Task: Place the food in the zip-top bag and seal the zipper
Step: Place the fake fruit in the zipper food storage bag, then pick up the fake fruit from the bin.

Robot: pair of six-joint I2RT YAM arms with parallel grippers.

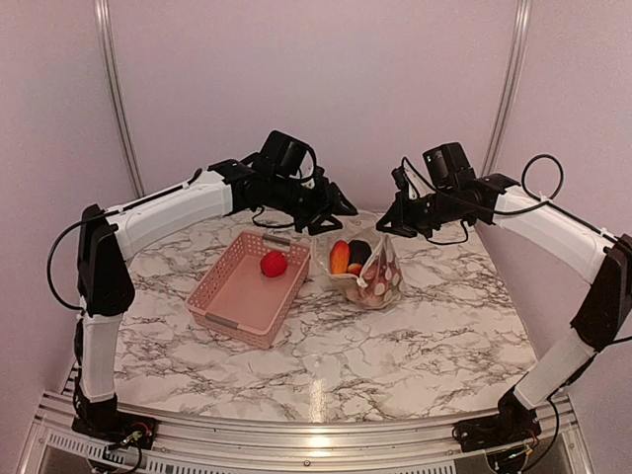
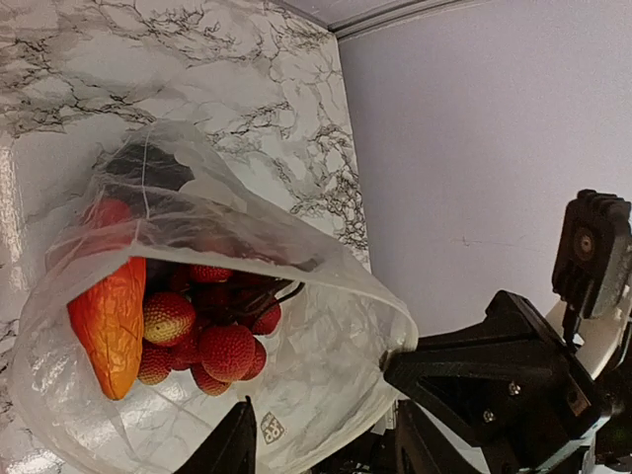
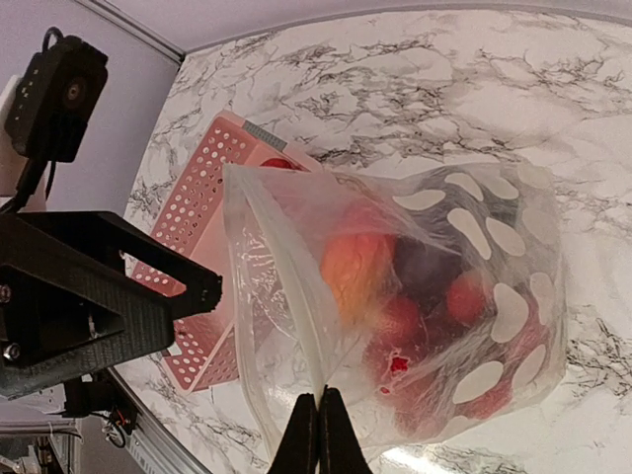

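The clear zip-top bag (image 1: 370, 272) stands on the marble, right of the pink basket (image 1: 237, 301), mouth up. Inside it are an orange carrot-like piece (image 2: 109, 316), several red strawberry-like pieces (image 2: 225, 351) and a dark eggplant (image 1: 359, 253). A red tomato (image 1: 274, 263) lies in the basket. My right gripper (image 3: 318, 420) is shut on the zipper (image 3: 286, 286) at the bag's mouth edge; it also shows in the left wrist view (image 2: 395, 363). My left gripper (image 2: 321, 444) is open at the opposite side of the mouth, its fingers either side of the bag's wall.
The basket's perforated wall (image 3: 193, 207) sits right beside the bag. Both arms meet above the bag at the table's back middle. A lilac wall (image 1: 316, 79) stands close behind.
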